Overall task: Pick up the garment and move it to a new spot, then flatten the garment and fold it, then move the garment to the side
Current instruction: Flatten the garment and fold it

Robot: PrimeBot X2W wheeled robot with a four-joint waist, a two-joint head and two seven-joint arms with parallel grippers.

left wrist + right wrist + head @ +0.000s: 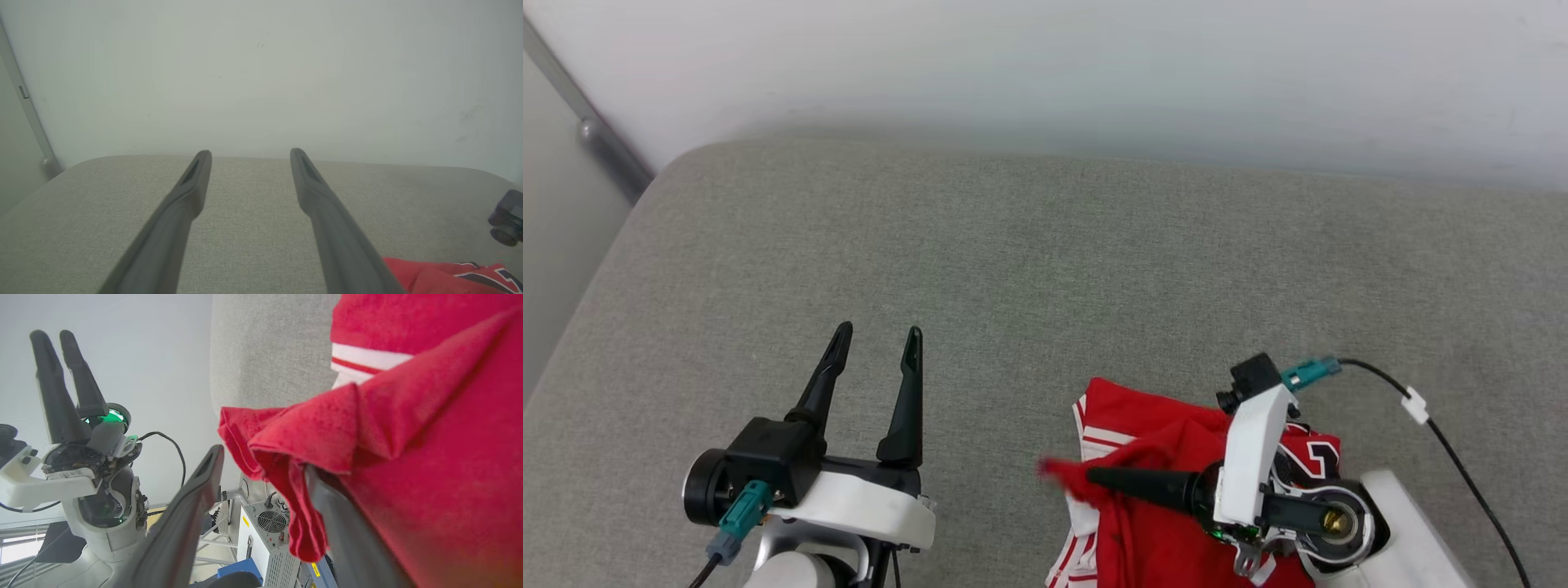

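Observation:
The garment [1152, 416], red with white red-striped trim and part of a black print, lies crumpled at the near right of the grey cushion [1045, 261]. My right gripper [1086, 478] lies across it, pointing left. In the right wrist view its jaws stand apart, so the right gripper [263, 461] is open. A red fold of the garment [429, 437] is draped over one finger and hangs off it. My left gripper [879, 331] hovers open and empty over bare cushion left of the garment. Between the left gripper's [250, 153] fingers there is only cushion, with the garment [441, 273] at lower right.
A white wall [1094, 65] runs behind the cushion, with a metal pipe [605, 139] at the far left corner. A black cable [1462, 465] trails from my right wrist. Beyond the cushion's near edge stands a white machine with a fan grille [265, 531].

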